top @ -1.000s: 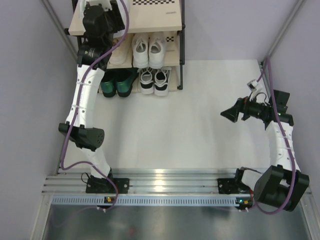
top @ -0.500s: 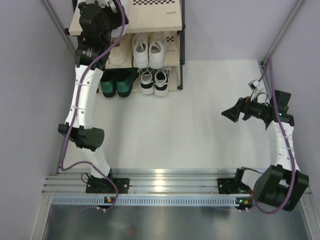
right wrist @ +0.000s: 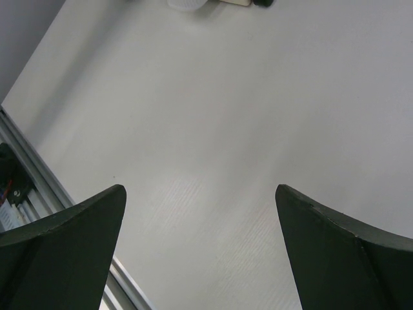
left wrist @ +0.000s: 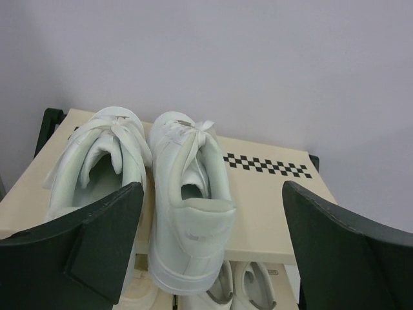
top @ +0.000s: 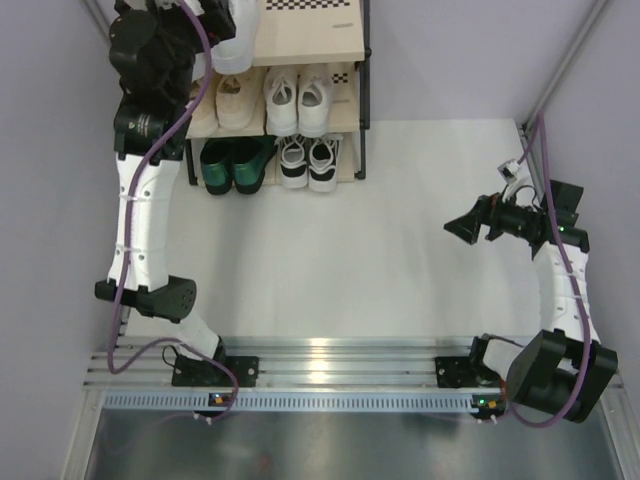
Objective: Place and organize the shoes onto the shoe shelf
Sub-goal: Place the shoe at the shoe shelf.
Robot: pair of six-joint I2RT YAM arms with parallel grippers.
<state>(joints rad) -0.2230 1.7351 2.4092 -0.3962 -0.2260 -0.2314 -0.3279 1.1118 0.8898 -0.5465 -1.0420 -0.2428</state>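
The shoe shelf (top: 320, 35) stands at the far left. On its top board (left wrist: 277, 206) lie two larger white sneakers: one (left wrist: 97, 168) on the left and one (left wrist: 187, 219) whose heel overhangs the front edge. My left gripper (left wrist: 213, 187) is open just behind that heel, its fingers (left wrist: 97, 245) clear of the shoe. From above, the left gripper (top: 212, 18) sits beside the white sneaker (top: 240, 35). Beige sneakers (top: 235, 100) and small white sneakers (top: 297, 100) fill the middle tier. Dark green shoes (top: 235, 165) and black-and-white sneakers (top: 308, 160) fill the bottom. My right gripper (top: 455, 228) hangs open over the floor, empty.
Lilac walls close in on the left, back and right. A metal rail (top: 340, 360) carrying both arm bases runs along the near edge. The right wrist view has white floor (right wrist: 213, 116) under the right gripper (right wrist: 200, 187) and the rail (right wrist: 32, 187) at lower left.
My left gripper opened wide and let go of the white sneaker on the top board. The left arm drew back to the left, uncovering the beige sneakers. The right arm stayed still.
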